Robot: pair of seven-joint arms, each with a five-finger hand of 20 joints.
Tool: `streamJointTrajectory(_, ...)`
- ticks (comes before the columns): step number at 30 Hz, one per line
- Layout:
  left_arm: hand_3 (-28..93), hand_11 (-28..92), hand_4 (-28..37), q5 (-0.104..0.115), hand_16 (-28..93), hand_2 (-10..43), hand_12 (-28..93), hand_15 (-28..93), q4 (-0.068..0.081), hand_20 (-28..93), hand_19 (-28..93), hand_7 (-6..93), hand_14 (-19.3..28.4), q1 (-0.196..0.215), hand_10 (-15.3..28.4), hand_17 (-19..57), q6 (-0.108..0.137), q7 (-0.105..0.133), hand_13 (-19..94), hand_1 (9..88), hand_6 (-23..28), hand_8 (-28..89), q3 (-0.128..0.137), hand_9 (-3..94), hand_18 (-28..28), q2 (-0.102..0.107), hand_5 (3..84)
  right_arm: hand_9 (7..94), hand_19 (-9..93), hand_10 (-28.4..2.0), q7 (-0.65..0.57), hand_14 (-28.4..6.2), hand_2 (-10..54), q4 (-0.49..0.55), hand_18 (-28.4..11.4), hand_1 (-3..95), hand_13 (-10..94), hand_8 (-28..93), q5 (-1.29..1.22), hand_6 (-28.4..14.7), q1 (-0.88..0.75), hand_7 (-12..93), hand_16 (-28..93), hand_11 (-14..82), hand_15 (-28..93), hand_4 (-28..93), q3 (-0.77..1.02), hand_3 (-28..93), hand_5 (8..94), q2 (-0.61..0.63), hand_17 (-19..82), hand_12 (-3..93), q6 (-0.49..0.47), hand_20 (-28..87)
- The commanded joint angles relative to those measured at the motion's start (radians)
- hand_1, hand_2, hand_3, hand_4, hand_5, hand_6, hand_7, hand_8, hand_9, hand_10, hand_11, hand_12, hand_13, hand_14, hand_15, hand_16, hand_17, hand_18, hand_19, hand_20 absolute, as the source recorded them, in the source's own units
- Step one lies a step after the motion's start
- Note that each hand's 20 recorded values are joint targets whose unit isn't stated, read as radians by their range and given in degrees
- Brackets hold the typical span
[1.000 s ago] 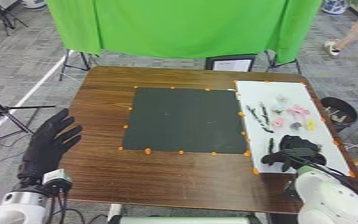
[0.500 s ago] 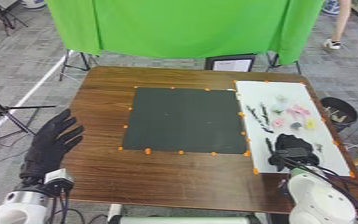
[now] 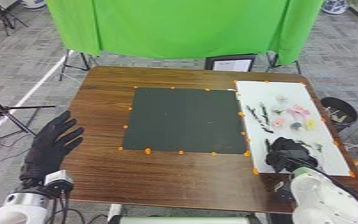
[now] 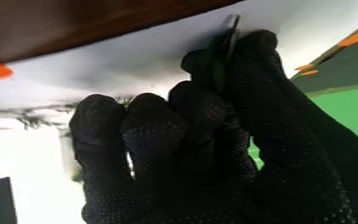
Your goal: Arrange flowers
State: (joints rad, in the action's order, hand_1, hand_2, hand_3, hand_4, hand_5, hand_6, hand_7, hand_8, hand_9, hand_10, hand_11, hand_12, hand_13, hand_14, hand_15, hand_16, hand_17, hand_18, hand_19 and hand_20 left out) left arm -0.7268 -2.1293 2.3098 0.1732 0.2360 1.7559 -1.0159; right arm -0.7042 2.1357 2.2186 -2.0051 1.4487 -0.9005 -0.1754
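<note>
White sheet (image 3: pixel 255 90) = reference. Right hand (image 3: pixel 291 155) over its near end, thumb and a finger pinching a thin green stem (image 4: pixel 218 72). Pink flowers (image 3: pixel 298 111) on the sheet's right half, beyond that hand; yellow flower (image 3: pixel 310 124) also there, nearer the sheet's right edge. Dark stems (image 3: pixel 254 114) along its left side. Black mat (image 3: pixel 189 120) just left of the sheet. Left hand (image 3: pixel 47 150) well left of the sheet, fingers straight, spread wide, holding nothing.

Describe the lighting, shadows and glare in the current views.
Head view: soft, even light, with no harsh glare on the white board. Right wrist view: blown-out white glare beside the right hand, whose glove looks nearly black; soft grey shading near its fingertips.
</note>
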Motion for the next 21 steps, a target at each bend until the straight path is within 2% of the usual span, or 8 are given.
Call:
streamJointTrajectory(1, 68, 22, -28.3, -0.002, 0, -6.0, 19, 34, -0.009, 8, 44, 25.3, 16.2, 0.017, 11.5, -8.1, 0.005, -0.003, 21, 26.8, 4.8, -13, 0.014, 23.0, 23.3, -0.006, 26.3, 75.0, 93, -6.2, -0.001, -7.3, 7.2, 0.017, -19.2, 32.9, 72, 29, -0.076, -1.6, -0.039, 71, 37, 63.4, 84, -17, 0.031, 90, 52.4, -0.002, 42, 68.8, 0.055, 62)
streamJointTrajectory(13, 68, 22, -28.3, -0.002, 0, -6.1, 19, 34, -0.029, 8, 44, 25.5, 16.2, 0.034, 11.5, -8.1, 0.012, 0.006, 21, 26.8, 4.8, -13, 0.049, 23.0, 23.2, 0.014, 26.2, 75.5, 93, -6.1, -0.023, -7.2, 7.4, 0.089, -18.9, 32.7, 72, 27, -0.113, -1.4, 0.064, 72, 37, 64.4, 84, -15, 0.058, 90, 52.5, 0.038, 43, 68.5, 0.143, 63)
streamJointTrajectory(16, 68, 22, -28.3, 0.002, 0, -6.2, 19, 33, -0.037, 8, 44, 25.5, 16.2, 0.047, 11.6, -8.1, 0.014, 0.01, 21, 26.8, 4.8, -13, 0.064, 23.0, 23.2, 0.029, 26.2, 75.7, 93, -6.1, -0.024, -7.3, 7.1, 0.083, -18.7, 32.8, 73, 27, -0.146, -1.3, 0.133, 72, 37, 64.3, 84, -15, 0.018, 90, 52.6, 0.038, 43, 68.4, 0.142, 64)
streamJointTrajectory(19, 68, 22, -28.3, 0.006, 0, -6.1, 19, 33, -0.048, 8, 44, 25.5, 16.2, 0.075, 11.5, -8.1, -0.006, 0.018, 20, 26.9, 4.8, -13, 0.096, 23.0, 23.2, 0.052, 26.2, 75.7, 93, -6.1, -0.018, -7.1, 6.5, 0.069, -18.6, 33.0, 73, 27, -0.158, -1.2, 0.222, 72, 37, 64.1, 84, -15, -0.049, 90, 53.2, 0.034, 43, 68.3, 0.147, 64)
streamJointTrajectory(21, 68, 22, -28.3, 0.02, 0, -6.2, 19, 33, -0.06, 8, 44, 25.5, 16.1, 0.103, 11.5, -8.1, -0.015, 0.026, 20, 26.8, 4.8, -13, 0.127, 23.0, 23.1, 0.066, 26.2, 75.9, 93, -6.1, -0.019, -7.1, 6.2, 0.047, -18.7, 33.1, 73, 27, -0.154, -1.1, 0.298, 71, 37, 64.0, 84, -15, -0.117, 90, 53.4, 0.028, 43, 68.2, 0.145, 64)
